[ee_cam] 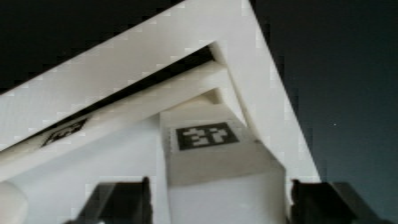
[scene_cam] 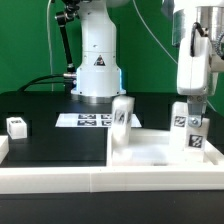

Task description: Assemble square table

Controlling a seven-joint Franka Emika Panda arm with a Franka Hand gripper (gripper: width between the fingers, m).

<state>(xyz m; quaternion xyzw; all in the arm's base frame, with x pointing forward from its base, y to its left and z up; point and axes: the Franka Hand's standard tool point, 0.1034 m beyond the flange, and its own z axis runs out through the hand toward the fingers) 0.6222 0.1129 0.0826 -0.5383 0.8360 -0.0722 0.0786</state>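
The square table slab lies flat at the lower right of the exterior view, tucked against the long white rail on the black counter, with two tagged legs upright on it at right, another leg at frame centre, and a spare leg block off at the left edge. The gripper hangs right over the rightmost leg, jaws spread wider than the block and not clamping it, going by the wrist view. Looks like light, stiff, slick plastic to me, so I'd pinch the leg's flat sides near the middle, squarely.
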